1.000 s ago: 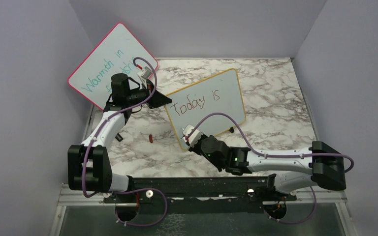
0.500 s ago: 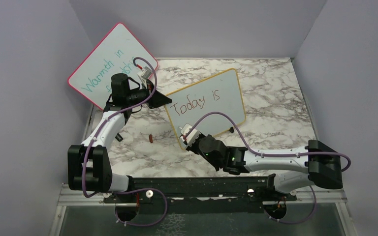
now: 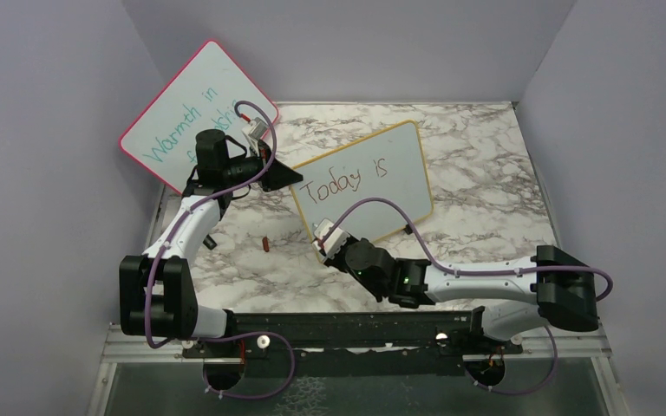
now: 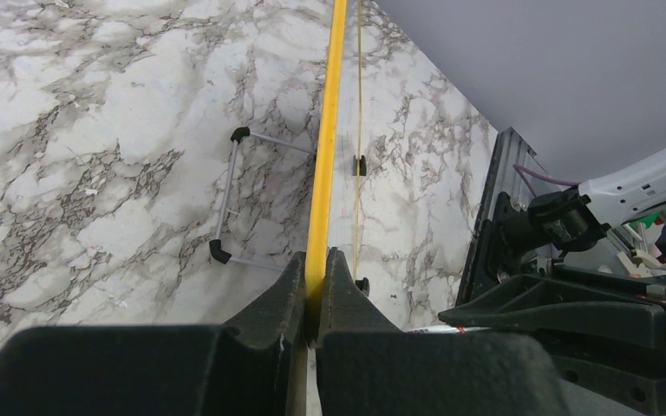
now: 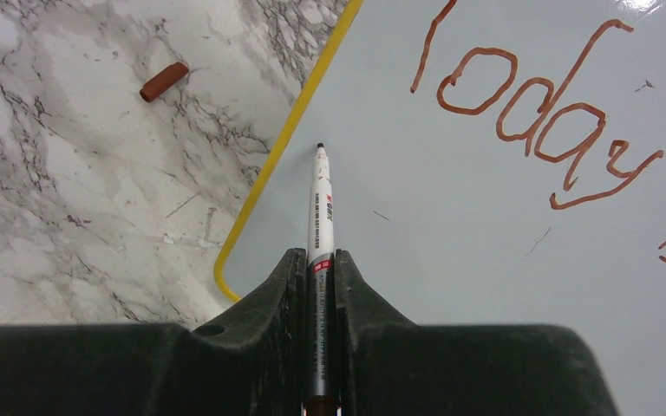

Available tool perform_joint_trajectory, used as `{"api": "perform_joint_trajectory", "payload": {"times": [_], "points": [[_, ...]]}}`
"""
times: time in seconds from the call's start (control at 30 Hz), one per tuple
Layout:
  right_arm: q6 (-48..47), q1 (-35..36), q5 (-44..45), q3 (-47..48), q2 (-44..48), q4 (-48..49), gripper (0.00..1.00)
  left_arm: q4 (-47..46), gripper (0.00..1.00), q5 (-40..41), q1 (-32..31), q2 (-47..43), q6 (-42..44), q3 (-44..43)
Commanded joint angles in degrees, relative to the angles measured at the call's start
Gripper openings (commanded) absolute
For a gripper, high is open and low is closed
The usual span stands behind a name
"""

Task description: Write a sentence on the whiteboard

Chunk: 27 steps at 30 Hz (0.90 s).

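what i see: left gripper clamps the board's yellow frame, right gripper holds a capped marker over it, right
Not quite: the marker is uncapped. The right wrist view shows its bare tip, with what looks like its cap on the table. The left gripper does clamp the board's frame; the right gripper holds the marker over it.

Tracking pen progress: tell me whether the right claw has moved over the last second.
Yes. The right claw has slid left along the lower edge of the whiteboard, toward its lower left corner.
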State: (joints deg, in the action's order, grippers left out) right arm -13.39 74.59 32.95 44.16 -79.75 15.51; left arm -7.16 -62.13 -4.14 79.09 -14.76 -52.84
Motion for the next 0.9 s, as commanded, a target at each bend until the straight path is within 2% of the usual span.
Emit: {"api": "perform_joint_trajectory", "payload": {"times": [0.0, 0.47, 0.87], "points": [[0.5, 0.3, 3.2, 1.9, -1.3, 1.9, 0.01, 3.6, 0.0, 3.9, -0.3, 1.3, 3.7, 0.4], [2.1, 0.3, 7.3, 1.7, -0.7, -0.1, 0.0, 3.6, 0.0, 3.9, -0.3, 0.9, 3.7, 0.5], [3.5, 0.3, 1.5, 0.9, 1.1, -5.1, 0.0, 3.6, 0.0, 4.1, -0.3, 0.9, 3.7, 0.5]]}}
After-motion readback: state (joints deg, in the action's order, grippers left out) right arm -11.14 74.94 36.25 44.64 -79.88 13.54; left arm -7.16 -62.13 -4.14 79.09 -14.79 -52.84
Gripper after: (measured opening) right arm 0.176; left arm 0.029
